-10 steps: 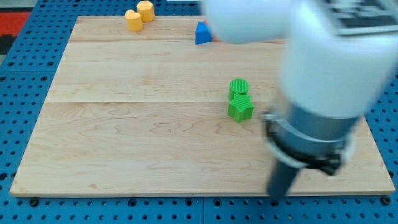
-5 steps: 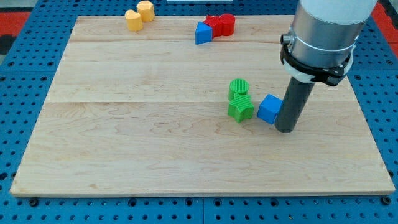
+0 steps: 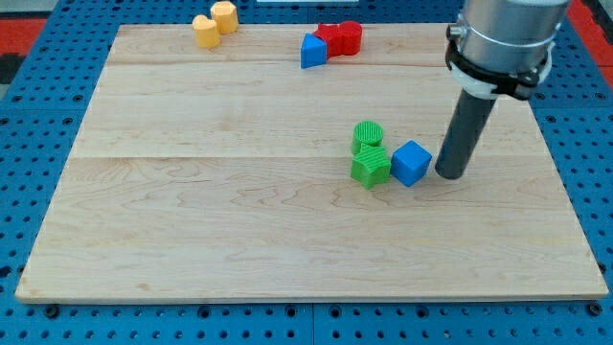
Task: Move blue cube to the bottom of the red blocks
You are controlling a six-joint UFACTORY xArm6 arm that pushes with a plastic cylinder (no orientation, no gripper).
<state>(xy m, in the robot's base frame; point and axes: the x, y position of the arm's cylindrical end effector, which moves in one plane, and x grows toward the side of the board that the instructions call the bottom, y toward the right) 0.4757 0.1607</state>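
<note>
The blue cube [image 3: 411, 162] lies right of centre on the wooden board [image 3: 220, 211], touching the right side of a green star-shaped block [image 3: 370, 168]. My tip [image 3: 450, 174] stands just to the cube's right, a small gap apart. Two red blocks [image 3: 338, 38] sit together at the view's top, well above the cube. A blue triangular block [image 3: 311, 51] touches their left side.
A green cylinder [image 3: 368, 134] sits just above the green star block. Two yellow blocks [image 3: 215, 24] lie at the view's top left. The board rests on a blue pegboard [image 3: 29, 115].
The arm swung from the bottom right up to the cube's right side. The blue cube has slid left against the green star block, and the tip has moved slightly up and right.
</note>
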